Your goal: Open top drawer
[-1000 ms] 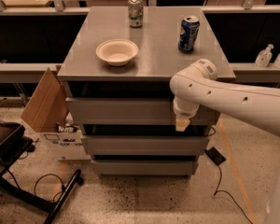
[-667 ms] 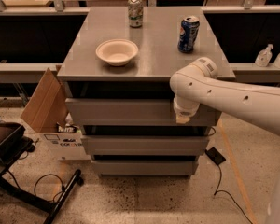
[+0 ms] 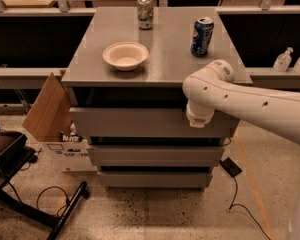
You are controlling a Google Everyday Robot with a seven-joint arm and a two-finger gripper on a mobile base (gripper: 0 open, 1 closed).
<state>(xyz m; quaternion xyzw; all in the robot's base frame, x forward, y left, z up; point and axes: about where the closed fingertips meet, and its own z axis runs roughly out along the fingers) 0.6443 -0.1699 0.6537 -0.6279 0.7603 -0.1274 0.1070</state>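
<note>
The top drawer (image 3: 135, 123) is the widest grey front of the cabinet, just under the grey top (image 3: 170, 59). A dark gap shows between its upper edge and the cabinet top. My gripper (image 3: 199, 120) is at the right part of this front, at its upper edge, on the end of the white arm (image 3: 250, 104) that reaches in from the right. The gripper's tip is hidden behind the wrist.
On the cabinet top stand a white bowl (image 3: 125, 55), a green-white can (image 3: 145, 12) and a blue can (image 3: 202, 36). Two narrower drawers (image 3: 155, 155) lie below. A cardboard box (image 3: 47, 109) leans at the left, with a chair base (image 3: 35, 209) and a black block with cable (image 3: 231, 167) on the floor.
My gripper has closed at the top drawer's front. The dark gap above the front looks slightly taller.
</note>
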